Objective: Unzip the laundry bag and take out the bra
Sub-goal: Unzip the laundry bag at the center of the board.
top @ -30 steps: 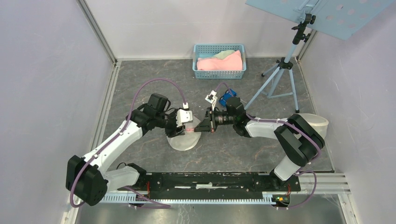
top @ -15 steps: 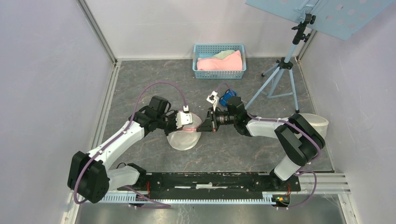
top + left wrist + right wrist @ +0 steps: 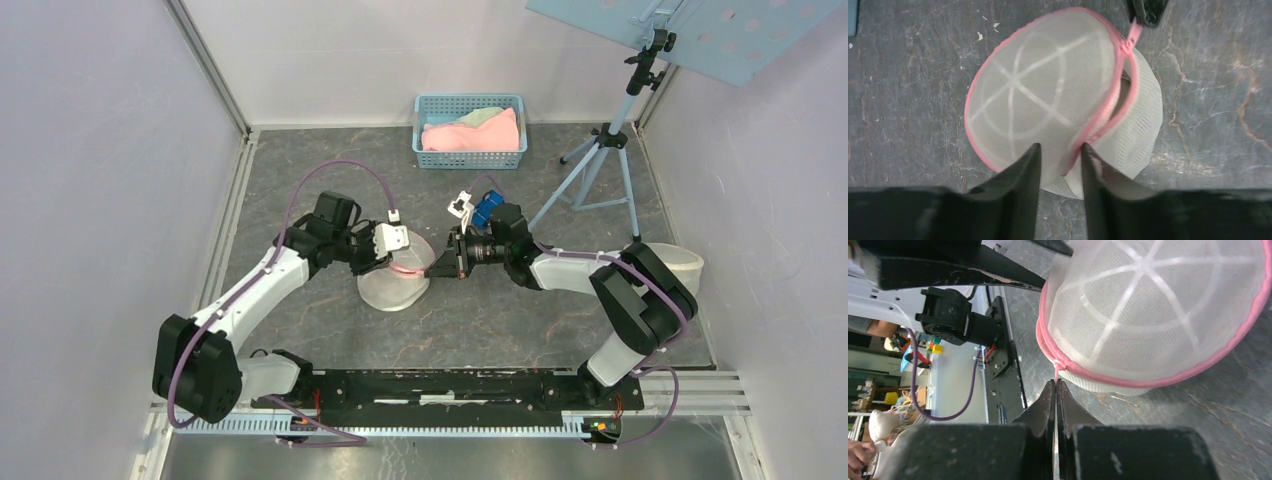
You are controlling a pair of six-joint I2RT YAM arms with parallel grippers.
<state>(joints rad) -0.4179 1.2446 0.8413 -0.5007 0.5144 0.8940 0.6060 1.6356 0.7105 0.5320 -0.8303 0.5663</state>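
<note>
Left wrist | left claw spread astride rim of round white mesh laundry bag | right claw pinching pink zipper pull

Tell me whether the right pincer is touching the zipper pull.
Touching. The right wrist view shows the right pincer shut on the pink zipper pull, which runs straight down between its fingertips.

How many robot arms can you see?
2. The left arm reaches the bag from the left; the right arm reaches it from the right. None seem hidden.
</note>
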